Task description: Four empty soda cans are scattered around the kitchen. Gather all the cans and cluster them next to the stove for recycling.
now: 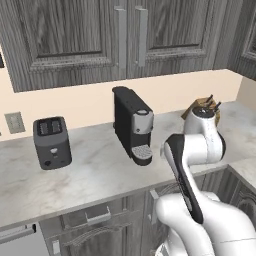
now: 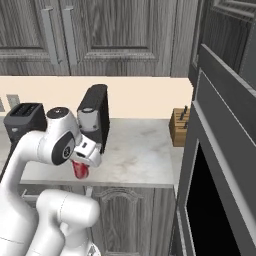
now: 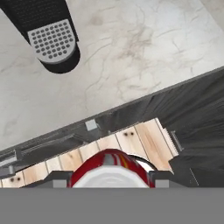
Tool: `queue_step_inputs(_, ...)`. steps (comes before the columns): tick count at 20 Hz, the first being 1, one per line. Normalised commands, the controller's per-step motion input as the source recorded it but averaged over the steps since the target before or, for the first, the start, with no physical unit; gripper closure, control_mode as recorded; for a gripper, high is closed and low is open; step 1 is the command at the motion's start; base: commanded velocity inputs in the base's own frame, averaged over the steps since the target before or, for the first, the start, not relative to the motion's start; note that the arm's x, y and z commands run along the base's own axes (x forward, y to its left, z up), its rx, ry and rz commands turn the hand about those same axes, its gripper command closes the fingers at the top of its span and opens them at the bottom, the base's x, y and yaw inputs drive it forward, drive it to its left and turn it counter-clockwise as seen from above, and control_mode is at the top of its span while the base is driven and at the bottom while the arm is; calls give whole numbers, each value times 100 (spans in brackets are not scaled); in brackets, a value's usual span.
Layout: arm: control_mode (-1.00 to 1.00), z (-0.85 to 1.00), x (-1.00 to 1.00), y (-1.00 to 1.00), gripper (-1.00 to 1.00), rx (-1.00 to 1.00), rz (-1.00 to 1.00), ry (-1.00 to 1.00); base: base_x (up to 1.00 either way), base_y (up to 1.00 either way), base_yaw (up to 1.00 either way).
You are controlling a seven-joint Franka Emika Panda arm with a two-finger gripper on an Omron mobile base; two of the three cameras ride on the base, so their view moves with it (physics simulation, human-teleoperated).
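Observation:
My gripper [image 3: 109,180] is shut on a red soda can [image 3: 111,166] with a silver top, its fingers [image 3: 57,178] pressed on both sides of the can. In the right base view the gripper [image 2: 82,164] hangs at the counter's front edge, just in front of the coffee machine, with the soda can [image 2: 79,173] held under the hand. From the hand view the can sits above the dark cabinet fronts and the plank floor [image 3: 135,142], just off the marble counter [image 3: 131,52].
A black coffee machine [image 1: 131,125] stands mid-counter, its drip tray [image 3: 53,41] close to the hand. A dark toaster [image 1: 51,142] is to the left and a knife block [image 2: 180,127] to the right. A tall dark oven cabinet [image 2: 225,150] walls off the right side.

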Motion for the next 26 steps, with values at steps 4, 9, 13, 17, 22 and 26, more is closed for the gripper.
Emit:
queue_step_inputs(4,-100,4,-45,24,100,0,0,0,0,0,0)
queue_step_inputs(9,-100,4,-42,24,100,0,0,0,0,0,0)
queue_step_inputs(13,-100,3,-39,30,100,0,0,0,0,0,0)
queue_step_inputs(17,100,0,-21,17,100,0,0,0,-21,17,0)
queue_step_inputs(22,100,0,0,0,100,0,0,0,-37,51,0)
queue_step_inputs(26,100,0,0,0,100,0,0,0,-25,71,2)
